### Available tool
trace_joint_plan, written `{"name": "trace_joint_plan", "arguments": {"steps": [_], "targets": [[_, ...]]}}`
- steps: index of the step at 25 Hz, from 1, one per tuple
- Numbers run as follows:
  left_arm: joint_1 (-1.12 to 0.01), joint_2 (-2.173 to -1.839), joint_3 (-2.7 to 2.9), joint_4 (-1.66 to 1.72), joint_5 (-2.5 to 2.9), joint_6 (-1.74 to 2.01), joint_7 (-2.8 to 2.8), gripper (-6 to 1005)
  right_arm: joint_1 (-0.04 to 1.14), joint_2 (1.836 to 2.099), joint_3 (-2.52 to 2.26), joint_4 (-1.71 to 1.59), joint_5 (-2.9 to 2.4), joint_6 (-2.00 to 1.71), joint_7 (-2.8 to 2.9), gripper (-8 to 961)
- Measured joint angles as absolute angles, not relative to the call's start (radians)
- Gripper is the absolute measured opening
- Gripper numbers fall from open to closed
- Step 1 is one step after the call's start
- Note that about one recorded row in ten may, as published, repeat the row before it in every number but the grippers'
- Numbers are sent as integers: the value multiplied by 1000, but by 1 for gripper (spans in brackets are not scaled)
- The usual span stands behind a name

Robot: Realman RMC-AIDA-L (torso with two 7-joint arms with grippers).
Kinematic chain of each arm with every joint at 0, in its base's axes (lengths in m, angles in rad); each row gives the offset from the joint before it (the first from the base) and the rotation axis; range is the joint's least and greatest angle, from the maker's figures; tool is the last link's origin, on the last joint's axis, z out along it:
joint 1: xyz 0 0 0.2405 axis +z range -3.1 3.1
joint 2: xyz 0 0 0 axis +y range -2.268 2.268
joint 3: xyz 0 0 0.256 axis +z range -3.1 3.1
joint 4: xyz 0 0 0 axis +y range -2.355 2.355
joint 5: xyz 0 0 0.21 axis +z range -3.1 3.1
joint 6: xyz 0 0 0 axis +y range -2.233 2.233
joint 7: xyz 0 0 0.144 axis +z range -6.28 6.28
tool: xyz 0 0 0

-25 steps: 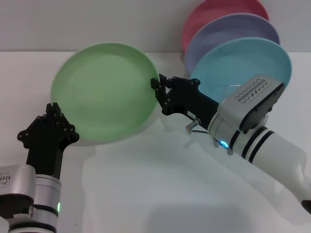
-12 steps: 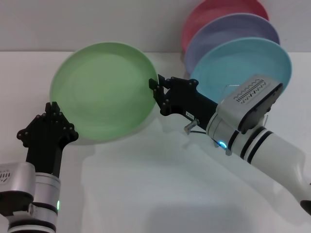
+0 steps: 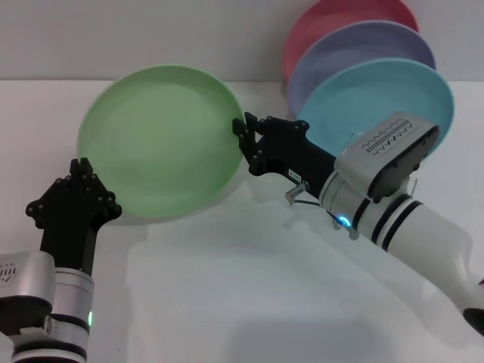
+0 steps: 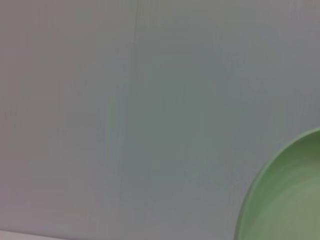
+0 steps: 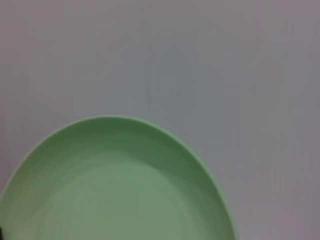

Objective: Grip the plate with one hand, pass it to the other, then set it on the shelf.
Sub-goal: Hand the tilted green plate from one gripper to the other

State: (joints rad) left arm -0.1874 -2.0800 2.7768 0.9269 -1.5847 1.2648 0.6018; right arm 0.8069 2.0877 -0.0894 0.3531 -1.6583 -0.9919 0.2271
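The pale-green plate [image 3: 159,140] is held up off the table, tilted, its hollow side facing me. My right gripper [image 3: 242,136] is shut on its right rim. My left gripper [image 3: 78,181] stands at the plate's lower-left rim with its fingers nearly shut, most likely on the rim. The plate also shows in the right wrist view [image 5: 115,190] and at the edge of the left wrist view [image 4: 290,200]. The silver wire shelf [image 3: 296,193] is mostly hidden behind my right arm.
A pink plate [image 3: 340,19], a lavender plate [image 3: 363,45] and a sky-blue plate [image 3: 378,94] stand upright in the shelf at the back right. The white table [image 3: 227,287] lies below. A grey wall is behind.
The plate and my right gripper have stayed about where they were. My left gripper has stayed about where it was.
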Motion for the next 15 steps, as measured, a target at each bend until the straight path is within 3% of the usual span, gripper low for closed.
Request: {"name": "trace_joint_plan", "arguments": {"steps": [15], "targets": [[-196,-2080,2772,914,-1585,1257,600,61,807,2089,-67,366,-1658,-974,220,144]]}}
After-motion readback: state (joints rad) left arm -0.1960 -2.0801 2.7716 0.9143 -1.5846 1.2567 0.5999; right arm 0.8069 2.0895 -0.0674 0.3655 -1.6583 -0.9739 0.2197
